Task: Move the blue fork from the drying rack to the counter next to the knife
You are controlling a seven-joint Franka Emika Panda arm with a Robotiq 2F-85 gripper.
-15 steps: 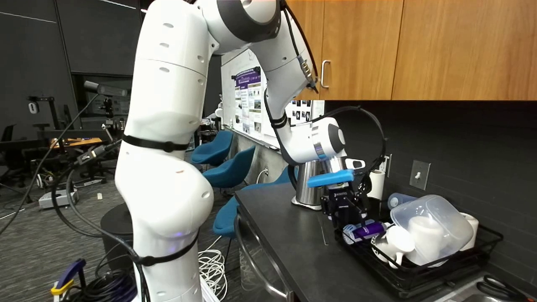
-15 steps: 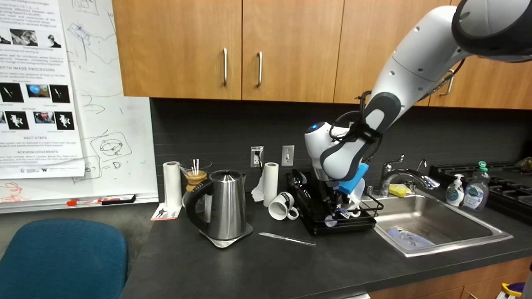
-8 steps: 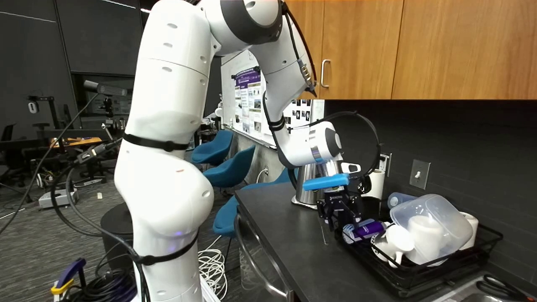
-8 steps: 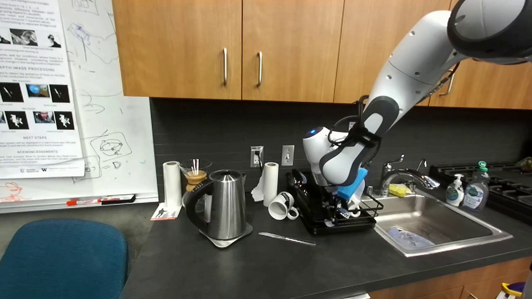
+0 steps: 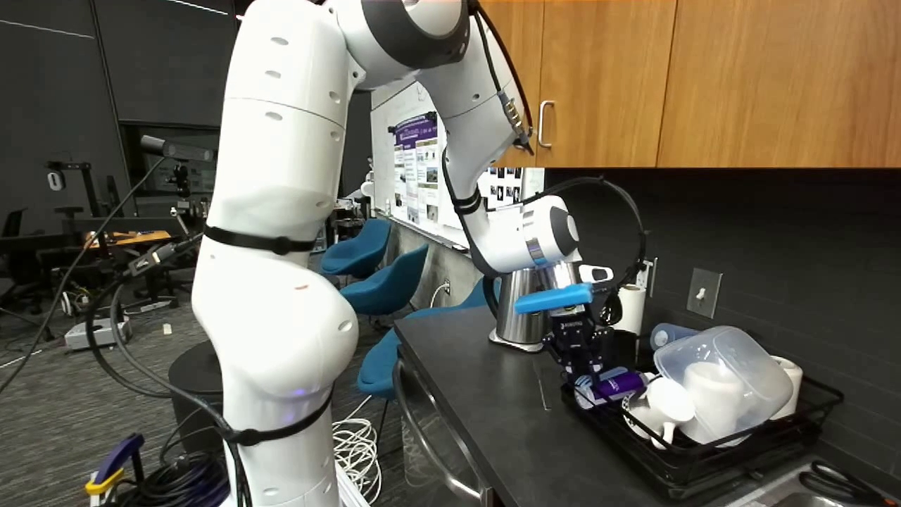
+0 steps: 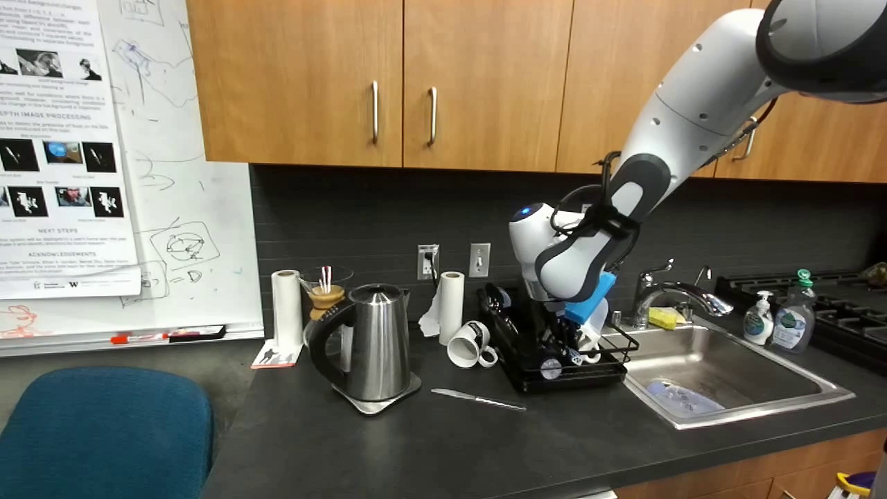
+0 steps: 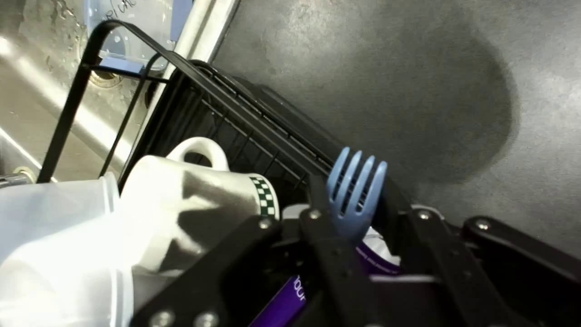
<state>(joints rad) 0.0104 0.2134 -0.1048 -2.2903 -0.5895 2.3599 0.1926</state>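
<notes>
The blue fork (image 7: pixel 356 195) stands tines-up in the wrist view, between the fingers of my gripper. Its neck lies close to the left finger (image 7: pixel 320 227), and a gap shows between it and the right finger (image 7: pixel 422 236); its handle is hidden. In both exterior views my gripper (image 5: pixel 590 372) points down at the near end of the black drying rack (image 6: pixel 575 378), low among the items there. Its jaws stand partly apart. The knife (image 6: pixel 478 399) lies flat on the dark counter (image 6: pixel 388 450), left of the rack in that exterior view.
A purple bottle (image 5: pixel 623 385), white mugs (image 5: pixel 669 405) and a clear plastic tub (image 5: pixel 732 373) crowd the rack. Its wire rim (image 7: pixel 245 118) rises beside the fork. A steel kettle (image 6: pixel 380 346) and a tipped mug (image 6: pixel 466 344) stand on the counter; the sink (image 6: pixel 721 360) adjoins the rack.
The jaws have come closer together over the last half second. The arm shifted slightly toward the kettle side, then back toward the rack. Knife and rack have stayed put.
</notes>
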